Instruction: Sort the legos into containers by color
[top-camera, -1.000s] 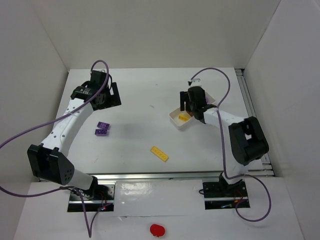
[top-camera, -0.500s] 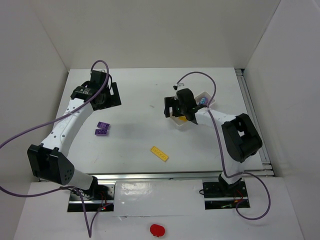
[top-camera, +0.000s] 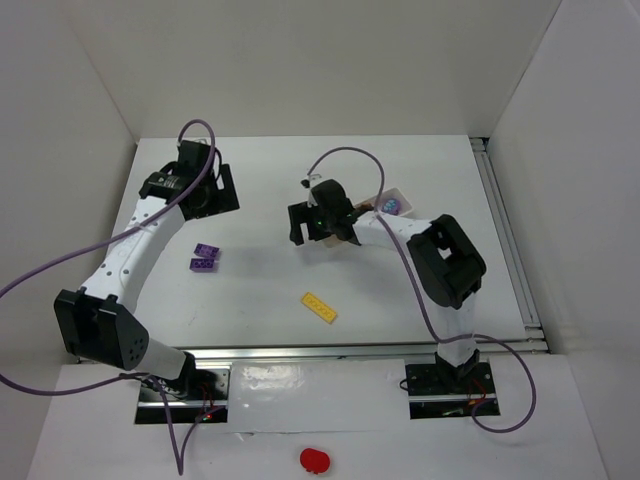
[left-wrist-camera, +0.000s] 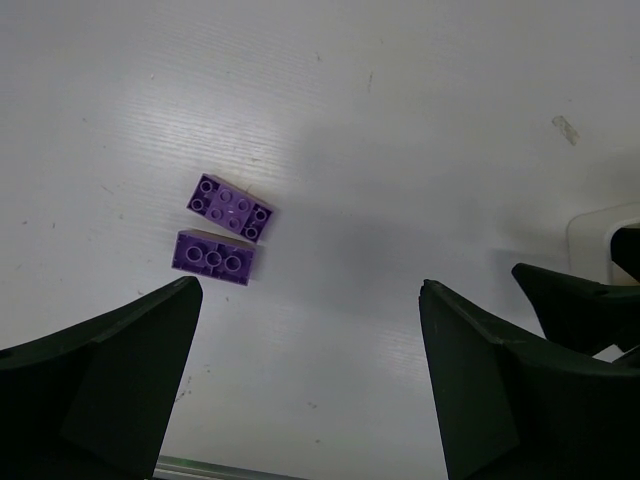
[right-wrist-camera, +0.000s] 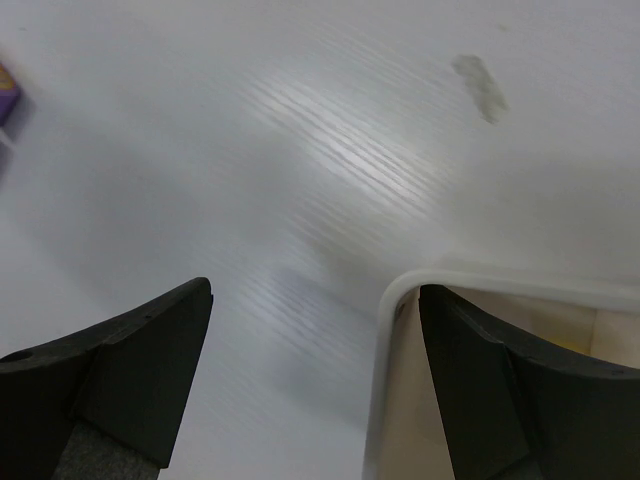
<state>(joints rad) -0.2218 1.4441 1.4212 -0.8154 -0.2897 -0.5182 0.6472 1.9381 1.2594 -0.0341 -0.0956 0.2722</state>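
**Top view.** A matt white table (top-camera: 270, 290), finely ribbed where the wrist views show it close up, carries the sorting pieces.

- **Purple bricks.** Two purple studded plastic bricks (top-camera: 205, 257) lie just beside each other on the left half. One is turned slightly against the other.
- **Yellow strip.** A yellow flat studded plastic strip (top-camera: 320, 307) lies diagonally near the front edge, well apart from both grippers.
- **Tub.** A small white translucent plastic tub with rounded corners (top-camera: 403, 197) stands right of centre. It holds a purple piece (top-camera: 391, 206).

**Right wrist view.** The white translucent tub (right-wrist-camera: 395, 300) shows only one smooth, curved rim corner. A sliver of yellow is visible inside it at the frame's right edge.

**Grippers.**

- **Left gripper** (left-wrist-camera: 310, 285). Its matt black, wedge-shaped fingers are spread wide with nothing between them. It hangs above bare table, and the purple bricks lie beyond its left finger, untouched.
- **Right gripper** (right-wrist-camera: 315, 288). It is likewise spread wide and empty, and it straddles the tub's corner. One finger is over the tub's interior and the other over bare table. Whether a finger touches the rim cannot be told.
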